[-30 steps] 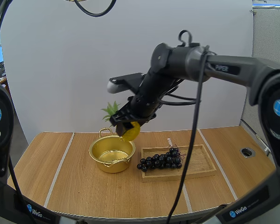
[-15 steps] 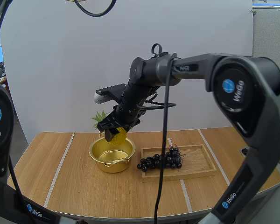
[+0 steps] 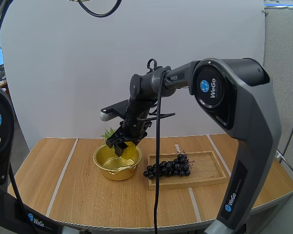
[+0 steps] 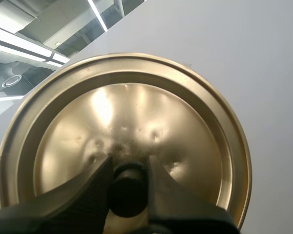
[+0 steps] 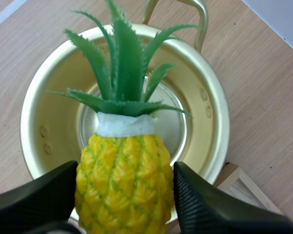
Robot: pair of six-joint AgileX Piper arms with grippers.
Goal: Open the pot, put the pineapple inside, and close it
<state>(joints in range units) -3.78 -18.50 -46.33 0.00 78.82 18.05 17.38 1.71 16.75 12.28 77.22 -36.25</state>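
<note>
So, biggest thing first: the wooden table (image 3: pixel 88 195), with the right arm (image 3: pixel 224 97) reaching over it from the side and bending down toward the middle. On the table sits a flat wooden tray (image 3: pixel 210 170), and just beside it is the gold pot (image 3: pixel 107 170), open, nothing inside that I can see. The lid (image 4: pixel 127 126) is nowhere near the pot; the left gripper (image 4: pixel 129 168) has it, both fingers pinched on the black knob (image 4: pixel 128 195) in the lid's middle. A bunch of dark grapes (image 3: pixel 168 166) lies on the tray, spilling a bit over the edge nearest the pot. Then the pineapple (image 5: pixel 124 180): the right gripper (image 3: pixel 123 146) is clamped on its yellow body, one finger on each side, and it hangs right over the pot's mouth with the green leaves pointing toward one of the pot's handles. Can't tell if it touches the pot anywhere.
</note>
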